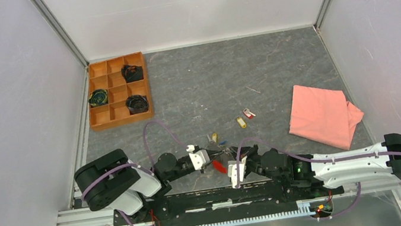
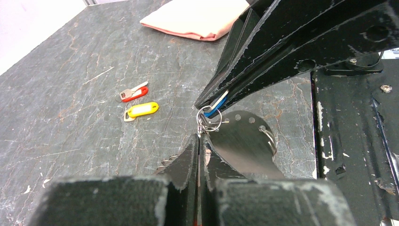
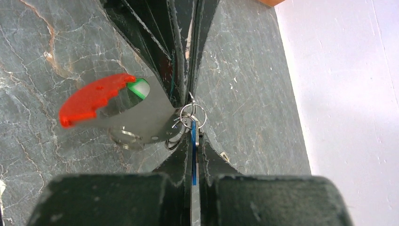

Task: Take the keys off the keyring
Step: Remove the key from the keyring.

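Seemingly left hand (image 2: 200,139) grips keyring (image 2: 210,120), right hand (image 3: 194,136) pinches blue key (image 3: 192,160).

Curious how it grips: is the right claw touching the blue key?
Touching. Right wrist view shows the blue key pinched between the right claw's closed fingers.

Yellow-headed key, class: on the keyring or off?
Off: the yellow-headed key lies on the grey table beside a red-headed key, away from the keyring.

Left gripper (image 2: 199,139) pinches the keyring (image 2: 210,125); right gripper (image 2: 203,104) (also closed) clamps a blue key (image 2: 216,104).
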Controlling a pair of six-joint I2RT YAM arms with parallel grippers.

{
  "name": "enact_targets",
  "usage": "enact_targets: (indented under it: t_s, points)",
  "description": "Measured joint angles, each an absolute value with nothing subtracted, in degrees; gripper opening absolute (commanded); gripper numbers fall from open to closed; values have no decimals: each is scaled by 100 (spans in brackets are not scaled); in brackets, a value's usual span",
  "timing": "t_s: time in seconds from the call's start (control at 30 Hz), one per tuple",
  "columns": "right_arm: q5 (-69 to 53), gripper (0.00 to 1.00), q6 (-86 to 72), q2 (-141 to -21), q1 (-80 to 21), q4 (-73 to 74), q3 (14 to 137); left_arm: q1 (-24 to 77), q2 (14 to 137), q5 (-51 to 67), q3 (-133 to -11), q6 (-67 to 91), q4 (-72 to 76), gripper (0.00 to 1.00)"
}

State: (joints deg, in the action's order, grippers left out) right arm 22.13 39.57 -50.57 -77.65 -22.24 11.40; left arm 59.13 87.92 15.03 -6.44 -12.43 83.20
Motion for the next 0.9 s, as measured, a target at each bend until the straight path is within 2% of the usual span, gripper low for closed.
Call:
enact_targets:
  t_s: [0.9]
  points:
    - [2344, 0, 3771, -4989, -7791, -2429, 991, 5924, 8466, 1509, -526, -1240, 8285, 2]
